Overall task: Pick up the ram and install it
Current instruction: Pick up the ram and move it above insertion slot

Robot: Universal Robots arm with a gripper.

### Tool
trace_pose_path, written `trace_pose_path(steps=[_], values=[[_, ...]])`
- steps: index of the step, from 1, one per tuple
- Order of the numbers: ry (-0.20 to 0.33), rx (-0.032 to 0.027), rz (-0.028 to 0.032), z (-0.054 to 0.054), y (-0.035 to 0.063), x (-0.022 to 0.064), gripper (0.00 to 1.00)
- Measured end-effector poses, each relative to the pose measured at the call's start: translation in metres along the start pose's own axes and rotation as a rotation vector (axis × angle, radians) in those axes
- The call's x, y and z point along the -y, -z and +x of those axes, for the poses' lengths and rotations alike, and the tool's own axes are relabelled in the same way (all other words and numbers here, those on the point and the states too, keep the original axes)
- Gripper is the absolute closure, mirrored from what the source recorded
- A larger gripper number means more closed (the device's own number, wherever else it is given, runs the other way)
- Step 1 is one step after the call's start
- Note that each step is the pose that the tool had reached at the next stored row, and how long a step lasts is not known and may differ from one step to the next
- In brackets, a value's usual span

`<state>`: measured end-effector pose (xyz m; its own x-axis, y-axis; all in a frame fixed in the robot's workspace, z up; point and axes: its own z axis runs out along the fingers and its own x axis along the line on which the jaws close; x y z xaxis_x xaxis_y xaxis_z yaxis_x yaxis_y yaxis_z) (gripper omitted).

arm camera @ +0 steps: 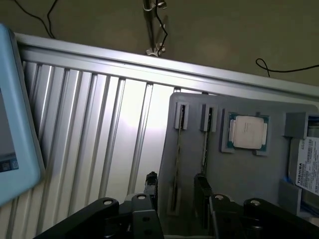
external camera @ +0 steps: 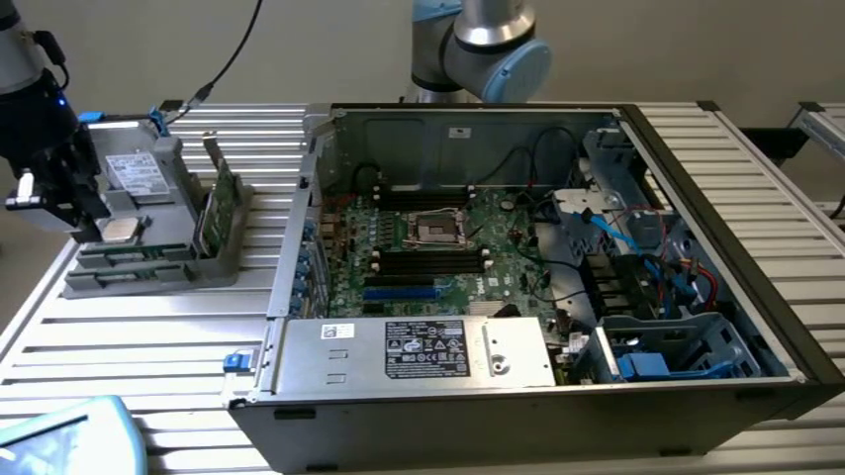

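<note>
In the wrist view, two slim ram sticks stand on edge in slots of a grey tray [arm camera: 239, 184]: one ram stick [arm camera: 178, 159] and a second [arm camera: 205, 142] beside it. My gripper [arm camera: 176, 191] hovers over the tray, open, with its black fingers [arm camera: 151, 185] on either side of the first stick's line; I see no contact. In the exterior view the gripper [external camera: 79, 220] hangs over the tray [external camera: 133, 282] at that view's left. The motherboard [external camera: 456, 287] with its black slots [external camera: 429, 263] lies in the open computer case [external camera: 739, 257].
The tray also carries a silver processor chip [arm camera: 247, 132], a hard drive [arm camera: 310, 167] and a taller green card [external camera: 218, 203] with a bracket. A power supply [external camera: 410, 346] sits at the case's front. A light blue object [external camera: 66, 435] lies at the ribbed table's corner.
</note>
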<state>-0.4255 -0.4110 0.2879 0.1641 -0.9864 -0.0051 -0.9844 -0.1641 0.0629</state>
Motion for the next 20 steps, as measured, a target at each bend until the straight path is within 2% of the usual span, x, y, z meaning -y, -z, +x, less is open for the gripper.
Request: trace_pose_path(steps=[2, 7, 13, 20], values=[[0.0, -0.0007, 0.0048, 0.0, -0.003, 0.0002, 0.57], [0.0, -0.0013, 0.0081, 0.0, -0.012, 0.0006, 0.57], [0.0, -0.0015, 0.0087, 0.0, -0.0229, 0.0017, 0.57], [0.001, -0.0015, 0.0086, 0.001, -0.0351, 0.0099, 0.57]])
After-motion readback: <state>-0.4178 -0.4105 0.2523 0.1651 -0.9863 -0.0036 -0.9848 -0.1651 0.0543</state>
